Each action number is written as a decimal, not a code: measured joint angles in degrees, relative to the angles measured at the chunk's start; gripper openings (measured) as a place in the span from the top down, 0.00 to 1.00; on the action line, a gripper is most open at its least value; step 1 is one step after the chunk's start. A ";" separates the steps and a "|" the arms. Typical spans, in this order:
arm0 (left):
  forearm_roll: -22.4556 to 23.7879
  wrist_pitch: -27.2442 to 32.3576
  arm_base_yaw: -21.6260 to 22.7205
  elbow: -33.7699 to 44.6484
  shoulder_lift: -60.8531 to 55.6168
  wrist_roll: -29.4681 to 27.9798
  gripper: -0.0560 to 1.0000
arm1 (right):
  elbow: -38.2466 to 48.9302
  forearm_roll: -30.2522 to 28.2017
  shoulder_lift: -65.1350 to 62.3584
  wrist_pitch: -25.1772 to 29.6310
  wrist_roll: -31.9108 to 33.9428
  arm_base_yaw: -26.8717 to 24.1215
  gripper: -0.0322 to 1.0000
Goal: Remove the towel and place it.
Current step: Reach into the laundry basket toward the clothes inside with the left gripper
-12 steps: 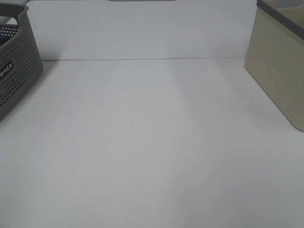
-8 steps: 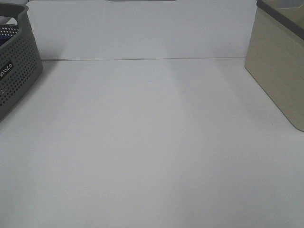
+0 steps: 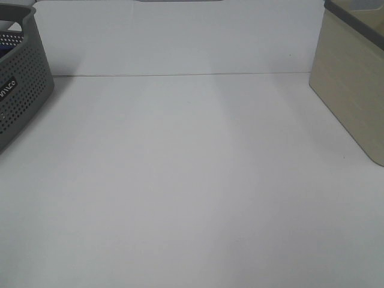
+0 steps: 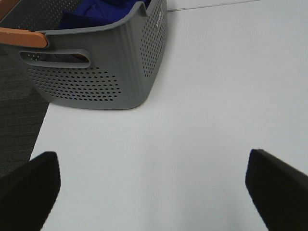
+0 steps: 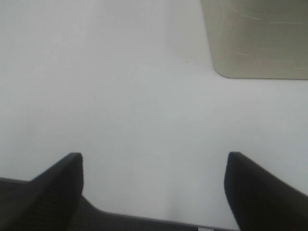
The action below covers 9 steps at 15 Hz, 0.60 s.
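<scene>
While the soft royal-blue cloth towel sits in the perforated grey plastic basket, left tool and right tool gape wide, empty; removal looks unstarted, so the left tool must reach in.

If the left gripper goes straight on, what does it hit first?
Likely the bare table, since the left gripper angles down at it. The basket holding the towel sits off to the side of that line, though depth is unclear.
</scene>
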 joint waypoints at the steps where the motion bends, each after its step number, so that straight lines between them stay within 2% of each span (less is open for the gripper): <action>1: -0.86 0.00 0.00 0.00 0.00 0.00 0.01 | 0.00 0.00 0.00 0.00 0.00 0.00 0.16; 3: -1.72 0.00 0.00 0.00 0.00 0.00 0.01 | 0.00 -0.06 0.00 0.00 0.00 0.00 0.10; 9: -1.89 0.06 0.00 0.00 0.00 0.00 0.01 | 0.00 -0.11 0.00 0.00 0.00 0.00 0.08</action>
